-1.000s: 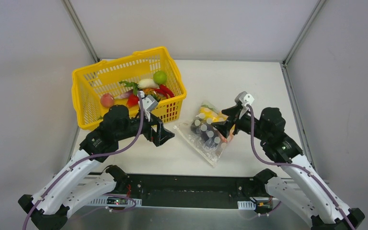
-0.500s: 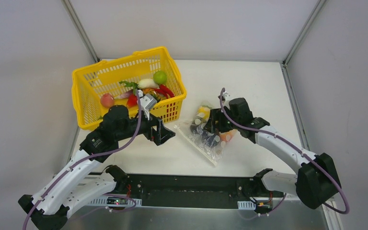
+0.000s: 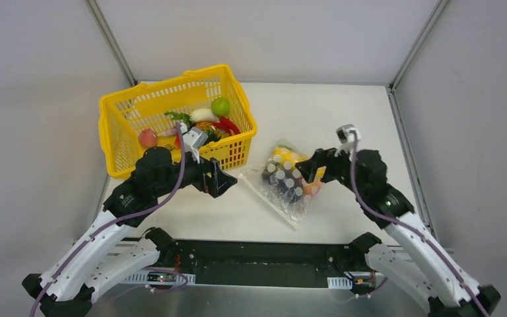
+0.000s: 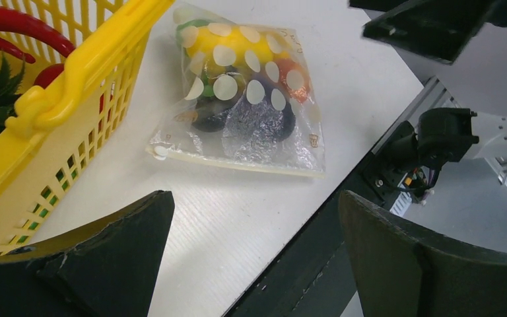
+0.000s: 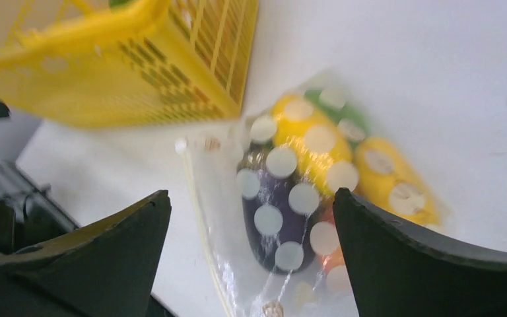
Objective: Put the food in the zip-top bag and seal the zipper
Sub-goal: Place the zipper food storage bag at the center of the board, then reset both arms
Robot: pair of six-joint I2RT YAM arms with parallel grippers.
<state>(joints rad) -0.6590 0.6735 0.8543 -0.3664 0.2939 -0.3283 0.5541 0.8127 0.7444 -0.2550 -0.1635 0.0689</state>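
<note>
The zip-top bag [image 3: 284, 181] lies flat on the white table, holding a dark purple eggplant [image 5: 270, 221], yellow pieces [image 5: 313, 142], a green piece and an orange piece. Its zipper [image 4: 237, 164] runs along the near-left edge; it also shows in the right wrist view [image 5: 204, 218]. My right gripper [image 3: 309, 173] is open and empty, high above the bag's right side [image 5: 251, 257]. My left gripper [image 3: 221, 179] is open and empty, left of the bag by the basket's front corner [image 4: 254, 264]. More food sits in the basket: a green round fruit [image 3: 220, 105] and red peppers [image 3: 226, 125].
The yellow mesh basket [image 3: 122, 109] stands at the back left, its front wall close to my left gripper [image 4: 66, 92]. The table's near edge and a black rail [image 3: 264, 254] run just below the bag. Grey walls enclose the table.
My right arm swung and its gripper drew back a little to the bag's right side. My left gripper edged slightly left. The bag stays in place.
</note>
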